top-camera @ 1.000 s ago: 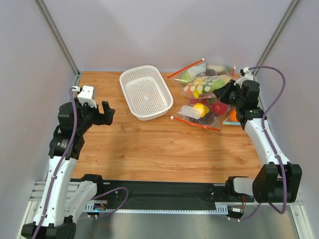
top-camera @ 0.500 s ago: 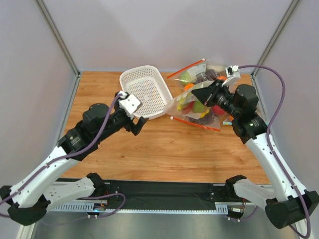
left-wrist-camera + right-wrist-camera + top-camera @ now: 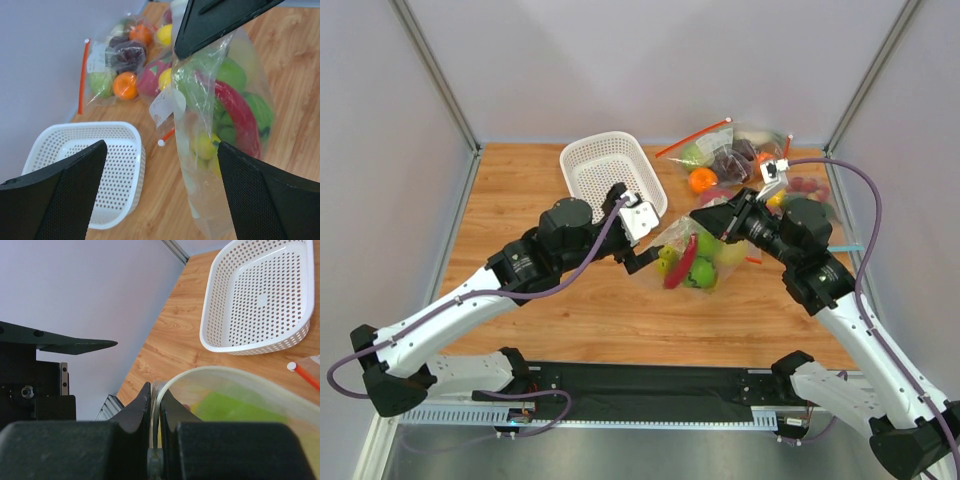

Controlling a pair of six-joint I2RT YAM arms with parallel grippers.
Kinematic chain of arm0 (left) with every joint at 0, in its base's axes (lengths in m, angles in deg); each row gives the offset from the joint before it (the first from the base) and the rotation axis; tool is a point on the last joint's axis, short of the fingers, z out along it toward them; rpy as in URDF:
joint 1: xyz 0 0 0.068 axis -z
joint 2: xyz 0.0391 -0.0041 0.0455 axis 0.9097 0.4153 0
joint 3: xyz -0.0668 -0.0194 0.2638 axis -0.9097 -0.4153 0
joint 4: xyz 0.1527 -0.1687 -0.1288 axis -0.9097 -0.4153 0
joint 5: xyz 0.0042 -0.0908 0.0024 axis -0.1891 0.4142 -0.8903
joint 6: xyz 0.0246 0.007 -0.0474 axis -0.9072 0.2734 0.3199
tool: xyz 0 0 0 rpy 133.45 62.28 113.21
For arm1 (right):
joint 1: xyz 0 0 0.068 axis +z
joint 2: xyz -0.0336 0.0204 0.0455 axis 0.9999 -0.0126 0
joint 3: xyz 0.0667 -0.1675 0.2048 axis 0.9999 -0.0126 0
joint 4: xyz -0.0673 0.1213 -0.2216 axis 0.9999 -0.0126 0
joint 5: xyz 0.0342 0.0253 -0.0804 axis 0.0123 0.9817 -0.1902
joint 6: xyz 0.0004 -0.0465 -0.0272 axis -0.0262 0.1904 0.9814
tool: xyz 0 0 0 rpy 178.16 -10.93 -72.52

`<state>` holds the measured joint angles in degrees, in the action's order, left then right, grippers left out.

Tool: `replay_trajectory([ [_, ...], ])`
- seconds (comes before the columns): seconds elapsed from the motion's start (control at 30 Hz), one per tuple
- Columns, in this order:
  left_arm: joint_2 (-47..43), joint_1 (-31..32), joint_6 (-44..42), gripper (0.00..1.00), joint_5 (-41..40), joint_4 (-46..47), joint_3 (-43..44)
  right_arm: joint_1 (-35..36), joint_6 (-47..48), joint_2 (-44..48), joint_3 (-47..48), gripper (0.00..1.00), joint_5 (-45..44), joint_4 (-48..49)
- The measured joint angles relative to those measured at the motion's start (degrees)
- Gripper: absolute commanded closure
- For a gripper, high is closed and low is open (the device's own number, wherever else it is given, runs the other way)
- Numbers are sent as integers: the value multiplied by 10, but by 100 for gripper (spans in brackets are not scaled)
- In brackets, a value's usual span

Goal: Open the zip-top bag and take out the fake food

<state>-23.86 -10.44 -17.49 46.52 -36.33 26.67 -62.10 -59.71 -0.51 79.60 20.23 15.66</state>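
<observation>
Now, centre frame, the right claw (image 3: pixel 155 395) pinches the zip-top bag (image 3: pixel 715 255) by its rim; the left claw (image 3: pixel 161 146), wide and empty, should catch the opposite lip and peel gently.

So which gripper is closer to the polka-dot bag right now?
Right. The right gripper is shut on the top edge of the zip-top bag; the left gripper is open, close beside the bag.
</observation>
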Motion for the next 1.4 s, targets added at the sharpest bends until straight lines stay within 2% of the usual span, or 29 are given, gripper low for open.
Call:
replay_trajectory([
  [0.3, 48, 0, 4, 1, 78, 48, 4, 10, -17, 0, -1, 100, 0, 16],
  [0.57, 98, 0, 6, 1, 76, 53, 21, 31, -29, -13, -1, 100, 6, 40],
  [0.63, 106, 0, 9, 15, 69, 56, 28, 42, -30, -15, -1, 100, 9, 43],
  [0.67, 110, 0, 12, 36, 68, 56, 32, 47, -30, -16, -1, 100, 10, 44],
  [0.73, 115, 0, 18, 60, 74, 56, 37, 56, -29, -18, -1, 100, 14, 47],
  [0.77, 117, 1, 20, 83, 78, 55, 39, 58, -29, -19, -1, 99, 16, 48],
  [0.8, 118, 2, 22, 90, 80, 54, 39, 59, -27, -21, -1, 95, 19, 47],
  [0.87, 118, -3, 20, 100, 83, 48, 39, 60, -17, -20, -1, 76, 21, 39],
  [0.9, 118, -5, 19, 100, 83, 43, 39, 60, -13, -21, -1, 66, 21, 39],
  [0.93, 118, -5, 17, 100, 86, 35, 38, 60, 0, -20, 0, 45, 20, 32],
  [1.03, 113, -5, 16, 100, 96, 11, 30, 61, 33, -19, 10, 21, 16, 16],
  [1.17, 99, -3, 16, 100, 126, -38, 18, 57, 98, -5, 42, 8, -11, -10],
  [1.23, 96, -2, 15, 100, 149, -69, 18, 53, 141, 12, 58, 5, -30, -20],
  [1.4, 93, -10, 13, 100, 226, -149, 23, 49, 268, 63, 70, 4, -47, -33],
])
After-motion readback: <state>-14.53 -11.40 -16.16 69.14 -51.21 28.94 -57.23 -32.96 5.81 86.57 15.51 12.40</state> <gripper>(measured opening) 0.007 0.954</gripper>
